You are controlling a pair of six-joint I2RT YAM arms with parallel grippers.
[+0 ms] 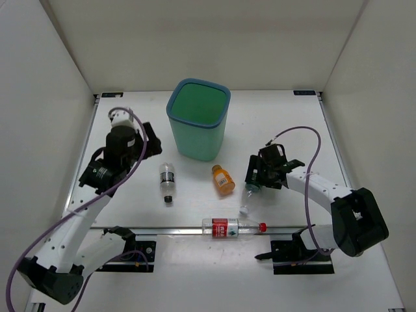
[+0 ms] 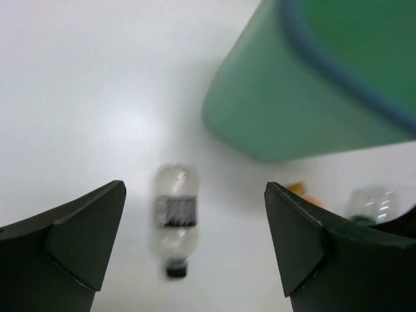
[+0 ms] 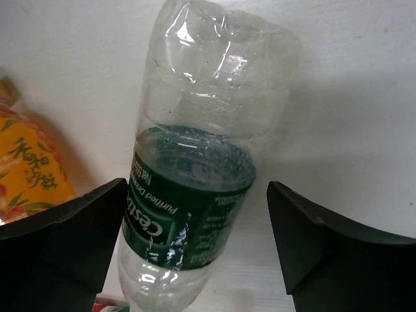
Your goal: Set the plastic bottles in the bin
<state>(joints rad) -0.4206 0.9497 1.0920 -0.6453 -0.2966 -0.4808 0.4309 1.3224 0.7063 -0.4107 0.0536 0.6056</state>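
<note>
Right gripper (image 3: 196, 185), jaws wide, straddling the clear green-labelled plastic bottle (image 3: 205, 149), which lies on the white table (image 3: 364, 97) just beside a stubby orange bottle (image 3: 26, 169). Close squarely across the labelled waist, clear of the orange neighbour, before lifting toward the tall teal-green bin (image 1: 201, 143).

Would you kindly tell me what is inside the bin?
Only bare green inner walls show inside the bin; nothing else is in view there. Its near wall hides part of the floor.
</note>
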